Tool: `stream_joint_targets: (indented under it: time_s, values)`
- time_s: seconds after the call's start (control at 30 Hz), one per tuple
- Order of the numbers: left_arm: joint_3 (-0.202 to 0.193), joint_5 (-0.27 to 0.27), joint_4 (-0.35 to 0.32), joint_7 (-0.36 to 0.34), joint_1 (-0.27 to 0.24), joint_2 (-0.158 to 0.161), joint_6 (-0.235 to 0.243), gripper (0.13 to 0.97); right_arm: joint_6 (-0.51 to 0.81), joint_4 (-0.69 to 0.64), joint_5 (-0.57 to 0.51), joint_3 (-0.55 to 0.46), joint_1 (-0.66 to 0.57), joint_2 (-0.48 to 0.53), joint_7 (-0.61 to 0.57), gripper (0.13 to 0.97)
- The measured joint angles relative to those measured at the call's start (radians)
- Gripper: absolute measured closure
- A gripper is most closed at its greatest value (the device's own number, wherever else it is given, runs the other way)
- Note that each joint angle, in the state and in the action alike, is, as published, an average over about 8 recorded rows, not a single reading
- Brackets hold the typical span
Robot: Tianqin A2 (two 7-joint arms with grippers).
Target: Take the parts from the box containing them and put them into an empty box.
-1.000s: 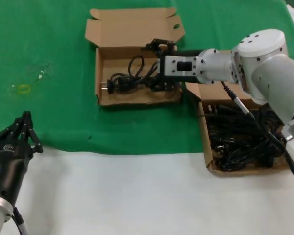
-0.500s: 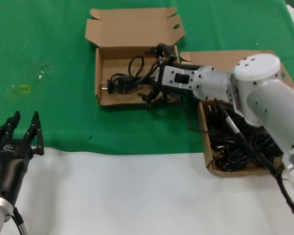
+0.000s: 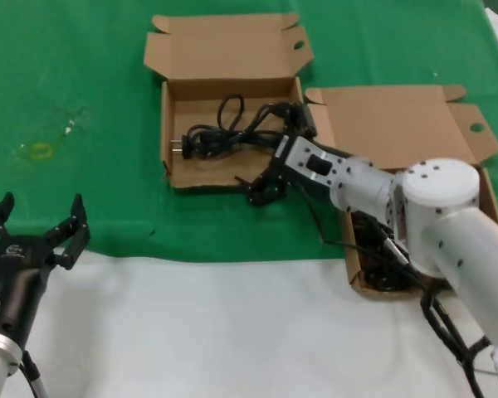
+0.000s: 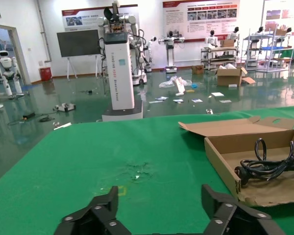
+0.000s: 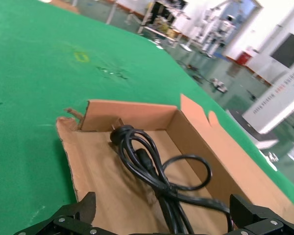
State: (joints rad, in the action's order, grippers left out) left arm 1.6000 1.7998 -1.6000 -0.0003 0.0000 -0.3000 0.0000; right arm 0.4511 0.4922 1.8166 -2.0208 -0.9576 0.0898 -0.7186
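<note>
A brown cardboard box (image 3: 176, 170) with its lid spread open lies on the green cloth, and one coiled black power cord (image 3: 224, 133) rests inside it. My right gripper (image 3: 275, 156) hovers open at that box's near right corner, holding nothing. From the right wrist the cord (image 5: 152, 166) lies on the box floor (image 5: 98, 166) just ahead of my open right gripper (image 5: 164, 215). A second box (image 3: 349, 240) to the right holds a tangle of black cords (image 3: 373, 249), mostly hidden by my right arm. My left gripper (image 3: 40, 209) stands open at the near left, far from both boxes.
The second box's raised lid (image 3: 390, 124) stands behind my right arm. White tabletop (image 3: 216, 332) runs along the near side of the green cloth. A small yellow mark (image 3: 40, 150) is on the cloth at the left. The left wrist view shows the first box (image 4: 225, 156) beyond my left gripper (image 4: 159, 196).
My right gripper has drawn back from over the first box toward its near right corner, leaving the cord inside. My left gripper has gone from shut to partly open.
</note>
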Motion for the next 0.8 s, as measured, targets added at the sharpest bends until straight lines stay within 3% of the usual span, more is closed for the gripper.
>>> stream_joint_targets:
  time_s: [0.1, 0.23, 0.5, 0.8]
  values:
    - [0.0, 0.0, 0.0, 0.0, 0.0, 0.0, 0.0, 0.493, -0.026, 0.063, -0.001, 0.024, 0.054, 0.012, 0.041, 0.144]
    - [0.0, 0.0, 0.0, 0.0, 0.0, 0.0, 0.0, 0.493, -0.06, 0.146, -0.002, 0.056, 0.127, 0.028, 0.095, 0.138]
    - [0.0, 0.0, 0.0, 0.0, 0.0, 0.0, 0.0, 0.3, -0.128, 0.315, -0.005, 0.12, 0.273, 0.06, 0.204, 0.129]
    - [0.0, 0.0, 0.0, 0.001, 0.0, 0.0, 0.0, 0.18, -0.205, 0.504, -0.008, 0.191, 0.436, 0.096, 0.327, 0.129]
